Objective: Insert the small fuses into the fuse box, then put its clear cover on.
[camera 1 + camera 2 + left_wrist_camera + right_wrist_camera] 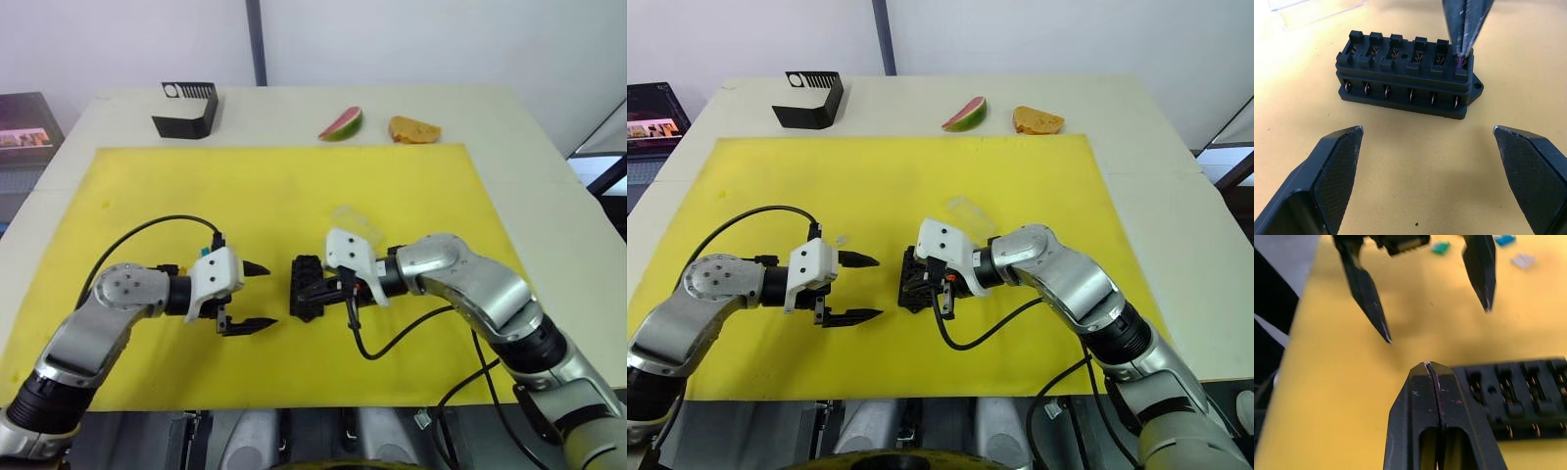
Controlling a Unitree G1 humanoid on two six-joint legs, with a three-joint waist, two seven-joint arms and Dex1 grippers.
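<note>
I see the wide yellow mat (294, 186) under both arms. My left gripper (257, 296) hangs released, its 2 black fingers spread wide, with the small black oblong plastic fuse box (1405, 73) lying just ahead of its jaws, facing the gap between them. My right gripper (1463, 51) is clenched on nothing, its tips over a tiny purple blade fuse (1461, 60) in the box's end slot. The clear rectangular plastic cover (970, 212) lies behind that gripper's wrist, beyond the box.

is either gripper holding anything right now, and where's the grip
The right gripper is shut on nothing, its tips over a purple fuse in an end slot of the fuse box. The left gripper is open, holding nothing.
</note>
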